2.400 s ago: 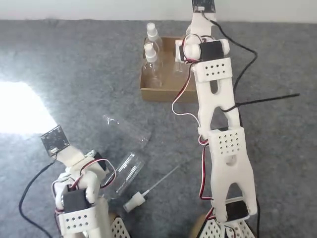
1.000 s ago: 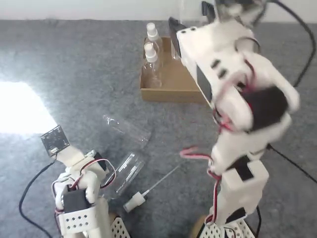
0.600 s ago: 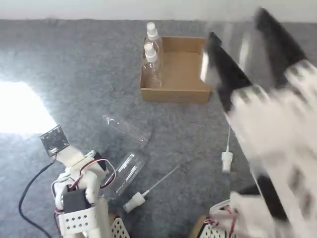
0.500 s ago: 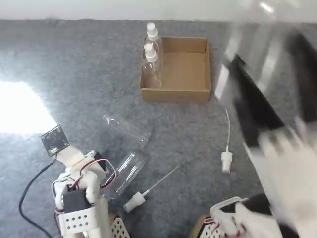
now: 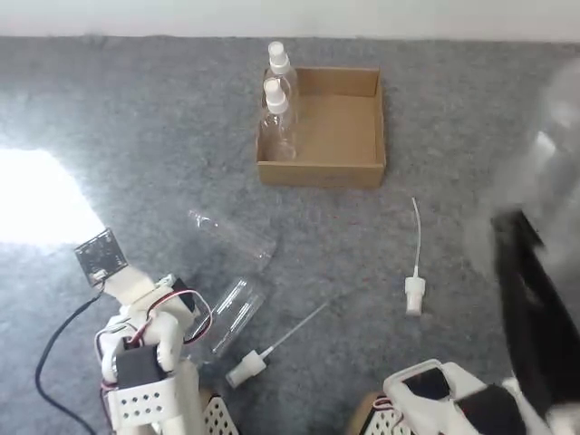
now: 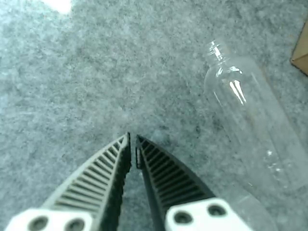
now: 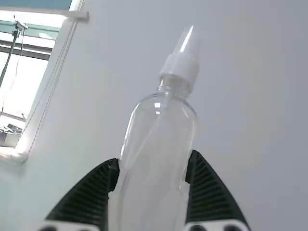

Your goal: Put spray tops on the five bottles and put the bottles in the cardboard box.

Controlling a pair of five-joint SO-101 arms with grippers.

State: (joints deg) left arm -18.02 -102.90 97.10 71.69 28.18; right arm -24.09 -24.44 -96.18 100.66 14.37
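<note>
Two capped bottles (image 5: 275, 113) stand in the cardboard box (image 5: 322, 174); the right end effector (image 7: 153, 163) grips a third bottle (image 7: 159, 125) aloft. Two bare bottles (image 5: 232, 232) and two loose spray tops (image 5: 414, 294) lie on the table (image 5: 136, 109), beside the closed, empty left end effector (image 6: 133, 139).

Readable text, labels, brands, numbers, signs: none.
Box (image 5: 322, 172): plain brown walls, no print legible.
Bottles (image 5: 275, 122): clear, no label legible.
Board (image 5: 100, 256) on left arm: surface marks too small to read.
</note>
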